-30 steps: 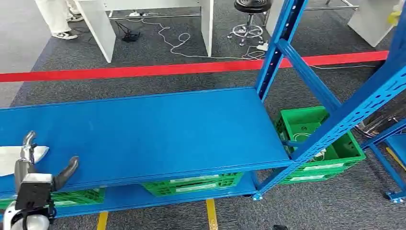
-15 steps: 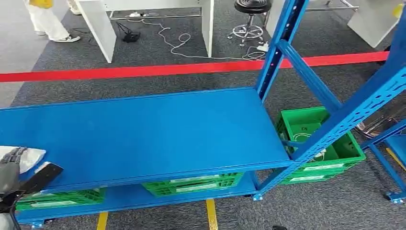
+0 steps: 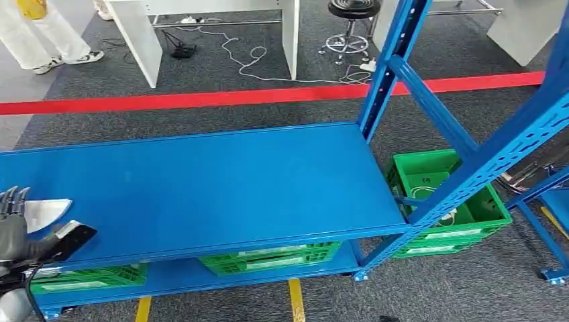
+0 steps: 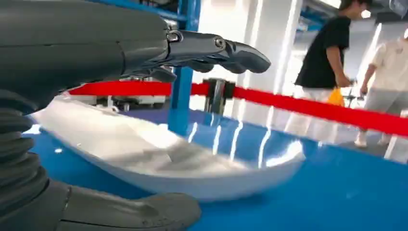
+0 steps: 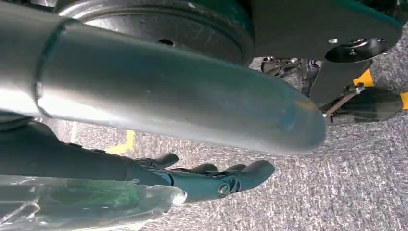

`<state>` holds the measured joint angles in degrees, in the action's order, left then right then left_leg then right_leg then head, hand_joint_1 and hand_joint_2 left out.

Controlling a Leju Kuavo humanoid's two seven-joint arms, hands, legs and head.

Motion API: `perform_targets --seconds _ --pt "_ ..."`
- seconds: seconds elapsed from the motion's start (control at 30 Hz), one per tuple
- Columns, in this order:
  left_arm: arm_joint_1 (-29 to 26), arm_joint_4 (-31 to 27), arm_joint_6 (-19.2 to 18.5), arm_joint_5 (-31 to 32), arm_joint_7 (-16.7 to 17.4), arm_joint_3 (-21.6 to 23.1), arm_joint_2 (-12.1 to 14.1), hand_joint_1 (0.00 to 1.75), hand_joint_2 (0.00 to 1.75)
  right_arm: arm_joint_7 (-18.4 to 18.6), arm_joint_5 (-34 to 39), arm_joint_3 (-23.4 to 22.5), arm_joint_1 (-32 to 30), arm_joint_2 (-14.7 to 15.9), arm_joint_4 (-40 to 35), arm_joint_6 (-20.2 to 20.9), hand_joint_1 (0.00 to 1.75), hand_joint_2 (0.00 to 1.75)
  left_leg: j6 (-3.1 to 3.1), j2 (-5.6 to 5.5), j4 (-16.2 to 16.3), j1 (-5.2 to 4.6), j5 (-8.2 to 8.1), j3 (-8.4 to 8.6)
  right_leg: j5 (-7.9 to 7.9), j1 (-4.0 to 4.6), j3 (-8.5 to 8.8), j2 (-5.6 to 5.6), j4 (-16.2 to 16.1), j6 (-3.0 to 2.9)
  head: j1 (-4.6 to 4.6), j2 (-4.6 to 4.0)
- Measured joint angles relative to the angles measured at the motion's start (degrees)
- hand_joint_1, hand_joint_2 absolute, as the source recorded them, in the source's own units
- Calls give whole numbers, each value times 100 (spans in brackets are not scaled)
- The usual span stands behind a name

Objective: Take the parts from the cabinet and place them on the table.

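A flat white part (image 3: pixel 45 211) lies at the far left of the blue shelf (image 3: pixel 221 181). My left hand (image 3: pixel 20 235) reaches over it from the shelf's front edge. In the left wrist view the white part (image 4: pixel 159 154) rests on the blue surface between the dark fingers (image 4: pixel 216 48) above and the grey thumb (image 4: pixel 130 211) below, and neither plainly presses on it. My right hand (image 5: pixel 192 180) hangs over the carpet with its fingers stretched along a clear plastic bag (image 5: pixel 86 202) with something green inside.
Green crates (image 3: pixel 268 258) stand on the lower shelf, and another green crate (image 3: pixel 443 201) sits on the floor to the right. Blue uprights (image 3: pixel 396 60) rise at the shelf's right end. Behind the red line (image 3: pixel 201 99) are white desks, cables, a stool and a person (image 3: pixel 33 33).
My left hand has turned and sunk toward the left edge, its fingers now spread over the white part. The person at the back left has walked on.
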<state>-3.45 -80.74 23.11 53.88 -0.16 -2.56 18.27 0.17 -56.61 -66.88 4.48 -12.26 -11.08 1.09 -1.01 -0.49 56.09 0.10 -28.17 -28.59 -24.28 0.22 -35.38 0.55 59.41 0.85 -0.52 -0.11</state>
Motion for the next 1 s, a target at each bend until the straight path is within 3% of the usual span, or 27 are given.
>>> perform_targets --seconds 0.03,0.07,0.23,0.33,0.37,0.43,0.73,0.87,1.0 --pt "25 51 -165 -84 60 0 0 117 175 11 -7 0 1 0 0 2 0 0 0 0 0 0 0 0 0 0 0 0 0 0 0 0" --pt "49 112 -336 -197 105 0 0 175 175 24 -11 -2 1 0 0 0 0 0 0 0 0 1 0 0 0 0 0 1 0 0 2 0" --pt "105 441 -781 -619 149 -7 -2 175 175 50 -42 -2 -2 0 2 2 0 0 0 0 0 1 0 0 0 1 -1 1 0 0 0 0" --pt "163 591 -993 -715 287 -11 -2 168 175 57 -50 -2 -2 0 2 4 0 0 0 0 0 1 0 0 0 0 1 -1 0 0 0 0" --pt "193 653 -1087 -726 357 -18 0 155 175 57 -55 -2 -1 0 2 6 0 0 0 0 0 1 0 0 0 0 2 -1 0 0 2 0" --pt "267 715 -1140 -746 416 -20 0 175 175 57 -55 -4 -1 0 2 9 0 0 0 0 0 1 -1 -3 0 -2 10 -1 0 0 2 0" --pt "538 881 -1308 -905 446 -83 28 175 175 57 -44 -39 0 0 2 9 0 0 -3 -1 -6 -5 1 20 -2 -14 27 0 2 -3 2 0" --pt "487 892 -717 -1058 -7 -92 -20 175 175 39 -33 -68 -4 0 2 -18 0 0 -13 0 -7 -4 9 22 3 -9 25 0 3 -10 0 0" --pt "335 831 190 -1614 -1095 -103 -260 175 175 11 -39 -90 -1 0 2 -59 0 0 -13 -2 -7 -4 10 25 3 -8 22 -8 3 -10 0 0"
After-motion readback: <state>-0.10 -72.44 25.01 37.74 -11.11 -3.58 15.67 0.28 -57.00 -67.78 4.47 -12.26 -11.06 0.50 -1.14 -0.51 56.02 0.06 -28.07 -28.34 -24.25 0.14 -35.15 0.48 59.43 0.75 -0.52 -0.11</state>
